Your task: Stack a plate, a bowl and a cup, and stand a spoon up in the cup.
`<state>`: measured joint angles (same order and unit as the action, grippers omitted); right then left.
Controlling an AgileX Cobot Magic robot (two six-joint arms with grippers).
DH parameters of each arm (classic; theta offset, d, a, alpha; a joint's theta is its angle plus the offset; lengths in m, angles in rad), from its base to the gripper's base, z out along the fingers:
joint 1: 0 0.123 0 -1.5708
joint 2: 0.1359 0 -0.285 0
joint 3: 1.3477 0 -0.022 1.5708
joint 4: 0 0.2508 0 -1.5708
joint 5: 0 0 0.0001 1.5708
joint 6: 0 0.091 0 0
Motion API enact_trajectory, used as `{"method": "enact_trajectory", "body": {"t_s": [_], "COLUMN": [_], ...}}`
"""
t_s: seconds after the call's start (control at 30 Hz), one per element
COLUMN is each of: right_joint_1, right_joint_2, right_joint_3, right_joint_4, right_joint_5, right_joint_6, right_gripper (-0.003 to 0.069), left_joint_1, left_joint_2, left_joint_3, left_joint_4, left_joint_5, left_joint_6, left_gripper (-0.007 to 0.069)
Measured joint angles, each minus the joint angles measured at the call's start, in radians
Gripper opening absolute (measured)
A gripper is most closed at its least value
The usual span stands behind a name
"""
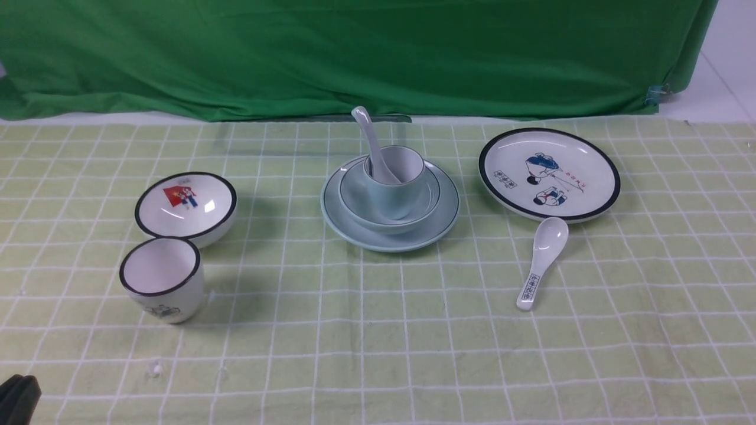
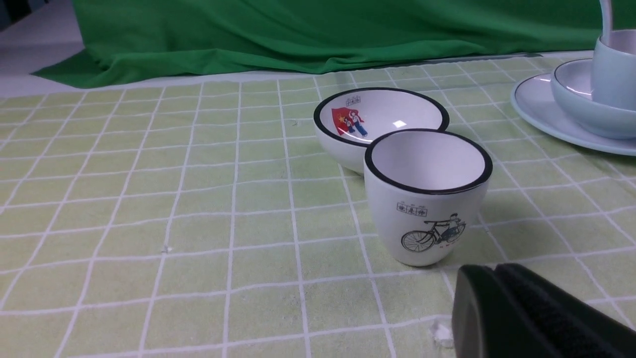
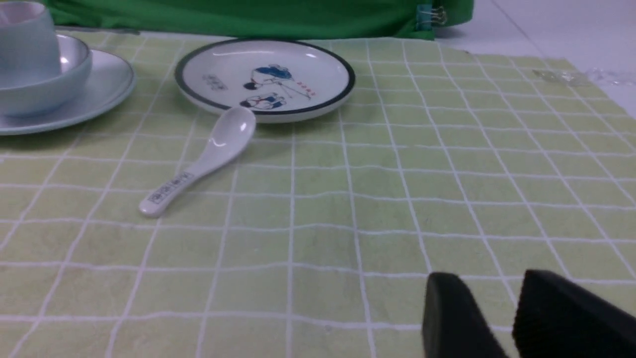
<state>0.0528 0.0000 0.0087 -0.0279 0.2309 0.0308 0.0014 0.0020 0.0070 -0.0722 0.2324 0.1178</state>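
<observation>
Printed plate [image 1: 549,173] and marked spoon [image 1: 542,261] lie right of the stack; left pincer [image 2: 492,298] clenched, right pincer [image 3: 497,308] parted.

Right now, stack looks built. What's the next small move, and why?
Probably none on the dishes: just park both arms. The plate carries the bowl, the cup sits in the bowl, and the spoon leans handle-up in the cup. The left gripper is shut and empty; the right gripper is parted, holding nothing, both well back.

left hand [image 2: 497,278] closed, right hand [image 3: 502,298] parted
</observation>
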Motion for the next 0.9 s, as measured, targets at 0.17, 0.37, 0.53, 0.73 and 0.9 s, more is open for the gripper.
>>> {"method": "enact_trajectory", "body": {"t_s": [0.17,0.37,0.53,0.73,0.9], "right_joint_1": [0.064,0.07,0.071,0.071,0.071], "right_joint_2": [0.0,0.0,0.0,0.0,0.0], "right_joint_3": [0.0,0.0,0.0,0.0,0.0], "right_joint_4": [0.0,0.0,0.0,0.0,0.0], "right_joint_5": [0.0,0.0,0.0,-0.002,-0.002], "right_joint_6": [0.0,0.0,0.0,0.0,0.0], "right_gripper": [0.0237,0.0237,0.0239,0.0235,0.0088], "left_joint_1": [0.0,0.0,0.0,0.0,0.0], "left_joint_2": [0.0,0.0,0.0,0.0,0.0], "left_joint_3": [0.0,0.0,0.0,0.0,0.0], "left_joint_4": [0.0,0.0,0.0,0.0,0.0], "left_joint_5": [0.001,0.001,0.001,0.001,0.001], "left_joint_6": [0.001,0.004,0.004,0.004,0.004], "left_gripper": [-0.0029,-0.0029,-0.0029,-0.0029,-0.0029]}}
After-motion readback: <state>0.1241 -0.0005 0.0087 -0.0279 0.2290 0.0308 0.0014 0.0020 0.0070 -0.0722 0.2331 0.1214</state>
